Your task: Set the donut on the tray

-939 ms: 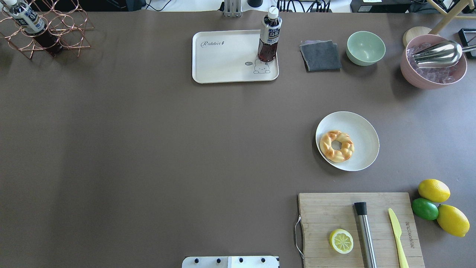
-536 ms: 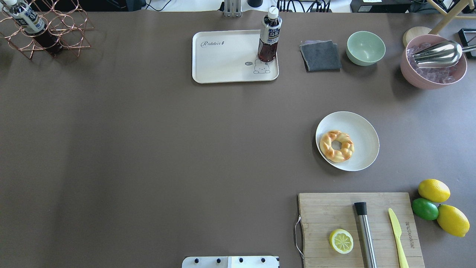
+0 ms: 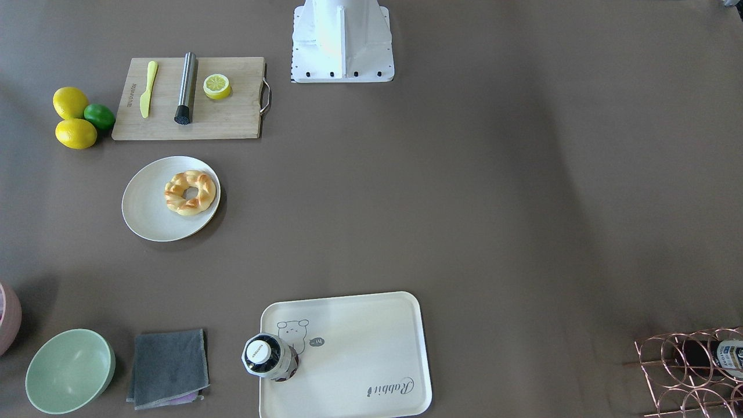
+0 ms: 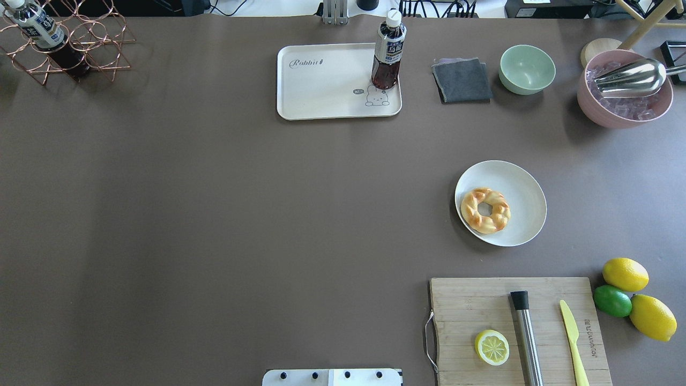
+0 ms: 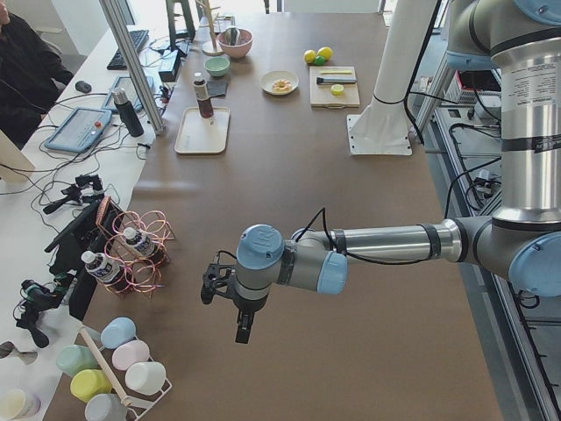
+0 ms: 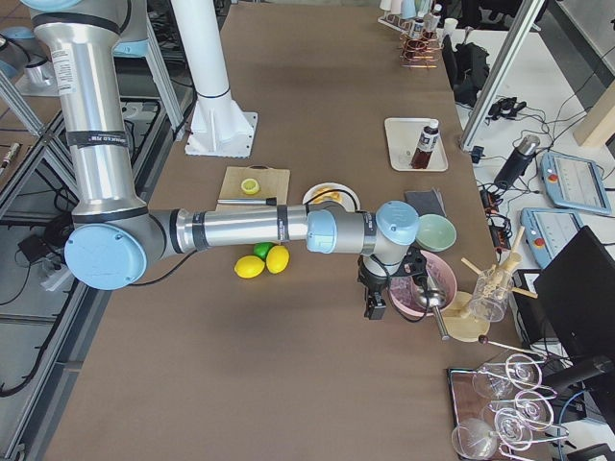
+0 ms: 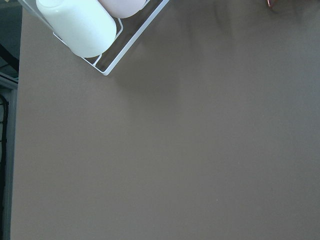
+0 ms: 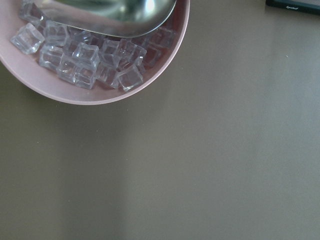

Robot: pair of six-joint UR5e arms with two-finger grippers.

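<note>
The donut, pale yellow with brown braided ridges, lies on the left part of a round off-white plate on the table's right half; it also shows in the front-facing view. The cream tray with "Rabbit" script stands at the far centre, with a dark drink bottle upright on its right corner. My left gripper shows only in the left side view, far from the tray. My right gripper shows in the right side view, beside the pink bowl. Both are open.
A wooden cutting board at the near right holds a lemon half, a steel muddler and a yellow knife. Lemons and a lime lie beside it. A grey cloth, green bowl and pink ice bowl stand far right; a wire rack stands far left.
</note>
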